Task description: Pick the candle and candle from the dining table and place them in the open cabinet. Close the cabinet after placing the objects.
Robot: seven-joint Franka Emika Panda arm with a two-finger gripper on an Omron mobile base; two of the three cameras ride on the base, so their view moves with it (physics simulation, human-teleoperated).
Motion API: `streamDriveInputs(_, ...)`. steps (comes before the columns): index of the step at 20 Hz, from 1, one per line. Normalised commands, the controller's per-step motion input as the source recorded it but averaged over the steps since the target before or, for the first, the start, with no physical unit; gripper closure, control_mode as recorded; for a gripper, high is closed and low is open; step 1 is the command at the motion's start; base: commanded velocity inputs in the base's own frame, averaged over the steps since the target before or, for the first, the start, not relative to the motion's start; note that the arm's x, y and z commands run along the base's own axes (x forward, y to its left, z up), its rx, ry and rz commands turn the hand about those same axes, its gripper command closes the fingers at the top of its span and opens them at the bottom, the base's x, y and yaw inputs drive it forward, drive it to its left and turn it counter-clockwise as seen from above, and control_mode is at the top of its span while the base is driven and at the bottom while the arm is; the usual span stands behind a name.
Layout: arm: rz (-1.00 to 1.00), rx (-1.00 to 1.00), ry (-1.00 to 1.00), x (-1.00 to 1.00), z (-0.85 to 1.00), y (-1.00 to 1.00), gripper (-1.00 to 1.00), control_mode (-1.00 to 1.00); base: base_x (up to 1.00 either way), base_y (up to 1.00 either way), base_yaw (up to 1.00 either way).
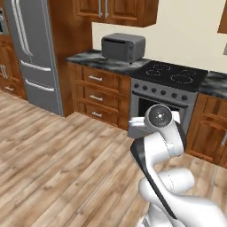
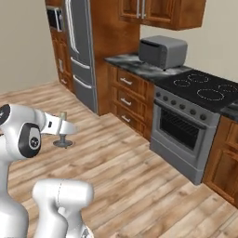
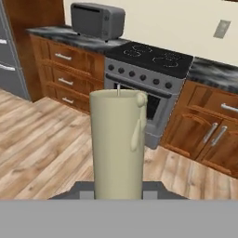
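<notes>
The stove (image 1: 170, 84) stands against the back wall, with the toaster oven (image 1: 123, 46) on the counter (image 1: 95, 59) just to its left, over a stack of drawers (image 1: 98, 95). Further left of the stove stands the fridge (image 1: 33, 53), and wall cabinets (image 1: 116, 11) hang above the toaster oven. In front of the stove, above the floor (image 1: 57, 168), the candle (image 3: 118, 145) stands upright in the gripper (image 3: 118, 193).

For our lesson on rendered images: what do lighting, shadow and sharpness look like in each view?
Left base view: flat even light, soft blur over the stove. Right base view: toaster oven coarse, no strong cast shadows. Hand view: candle close and large, evenly lit, edges pixelated.
</notes>
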Motion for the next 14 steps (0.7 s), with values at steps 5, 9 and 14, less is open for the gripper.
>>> streamDriveInputs(5, 0.00, 0.00, 0.00, 0.00, 0.00, 0.00, 1.00, 1.00, 0.01, 0.11, -0.45)
streamDriveInputs(9, 0.00, 0.00, 0.00, 0.00, 0.00, 0.00, 1.00, 1.00, 0.01, 0.12, -0.43)
streamDriveInputs(14, 0.00, 0.00, 0.00, 0.00, 0.00, 0.00, 1.00, 1.00, 0.00, 0.14, -0.42)
